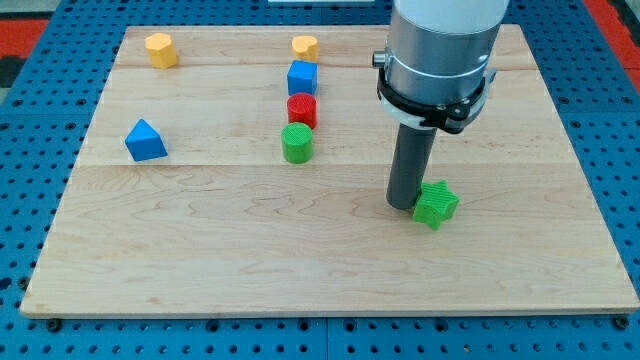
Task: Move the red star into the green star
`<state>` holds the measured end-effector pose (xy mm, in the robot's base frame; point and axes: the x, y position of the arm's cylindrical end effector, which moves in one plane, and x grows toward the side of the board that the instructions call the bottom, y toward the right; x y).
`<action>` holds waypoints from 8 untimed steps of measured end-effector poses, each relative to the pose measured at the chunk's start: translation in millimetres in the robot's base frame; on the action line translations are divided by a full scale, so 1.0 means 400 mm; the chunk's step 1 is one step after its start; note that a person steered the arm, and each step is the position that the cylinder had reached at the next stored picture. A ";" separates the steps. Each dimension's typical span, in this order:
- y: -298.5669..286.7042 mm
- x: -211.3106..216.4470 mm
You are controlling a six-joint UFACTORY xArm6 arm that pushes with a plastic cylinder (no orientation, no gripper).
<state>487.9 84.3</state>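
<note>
My tip (402, 205) touches the green star (435, 204) on its left side, on the table (200, 260); no gripper here. No red star shows.

This looks like a robotics lab or test bench. A pale wooden board (320, 270) lies flat on a blue perforated base (40, 330) with a regular grid of mounting holes, showing past every edge of the board. A grey cylindrical robot arm (440, 50) comes down right of the board's middle. Small plastic blocks are scattered on the board, such as a blue triangle (146, 140) near the left edge.
</note>
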 end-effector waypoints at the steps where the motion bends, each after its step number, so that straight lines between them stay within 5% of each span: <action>1: 0.071 -0.035; 3: 0.165 0.064; 5: 0.190 0.026; 8: 0.438 -0.606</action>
<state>245.6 259.5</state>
